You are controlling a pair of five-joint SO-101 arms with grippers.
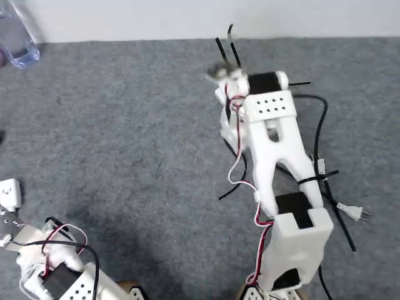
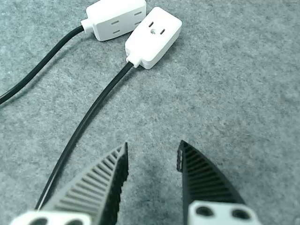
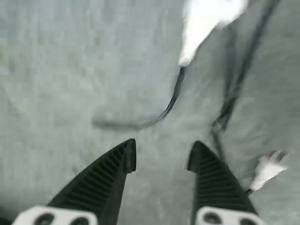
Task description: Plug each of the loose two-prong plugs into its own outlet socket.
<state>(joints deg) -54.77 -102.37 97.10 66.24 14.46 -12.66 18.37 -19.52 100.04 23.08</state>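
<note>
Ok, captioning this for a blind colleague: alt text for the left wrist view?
Open, empty left gripper over grey carpet; ahead lie a white outlet socket and a second socket beside it, each on a black cord.

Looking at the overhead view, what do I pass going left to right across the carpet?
The white outlet socket at the left edge → the right arm → the loose two-prong plug.
</note>
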